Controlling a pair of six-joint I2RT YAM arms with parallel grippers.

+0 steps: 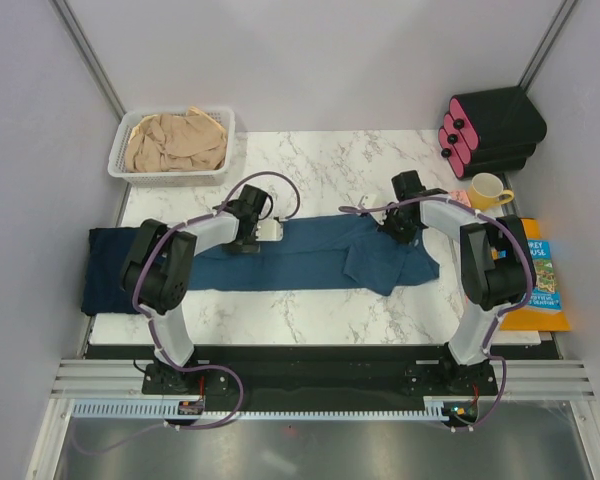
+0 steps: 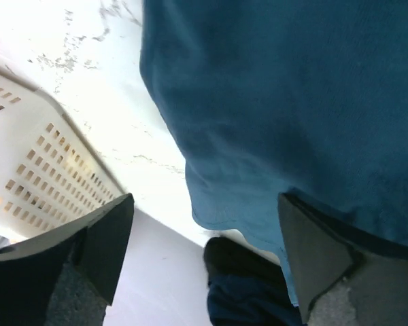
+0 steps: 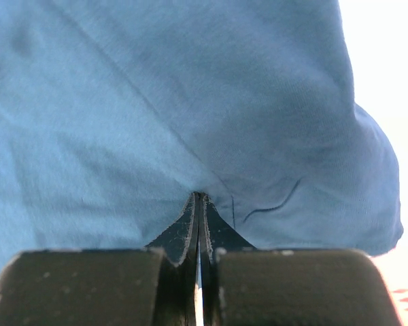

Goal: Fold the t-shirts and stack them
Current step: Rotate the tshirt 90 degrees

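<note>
Top external: teal shirt [image 1: 310, 255] lies stretched long across the middle of the bench [image 1: 320, 170], running left to right; its right end is bunched, with one flap folded over, short of the right edge. Navy shirt [image 1: 110, 270] sits at the left edge and partly hangs over it; it meets the teal one's left end, but which lies on top I can't tell. Beige shirt [image 1: 175, 140] is crumpled inside the white basket [image 1: 170, 178] at the far left corner. Yellow mug [image 1: 488, 190] and a book [image 1: 540, 280] sit along the right edge, apart from the shirts.

Right wrist: right gripper [image 3: 199, 204] is clamped tight; fingers [image 3: 183, 234] are pressed together with a pinch of teal fabric caught at the tips; cloth fans away from the pinch in creases. From above it sits on the far edge of the shirt's right end.

Left wrist: left gripper [image 2: 205, 204] is spread wide and holds nothing. One finger [image 2: 102, 251] hangs on the basket side, off the cloth; the other [image 2: 319, 265] is over the teal cloth, so the shirt's edge falls in the gap between them. Whether either tip touches cloth or bench, can't tell. Dark navy cloth shows low in that gap. From above this gripper is at the far edge of the shirt, left of centre.
</note>
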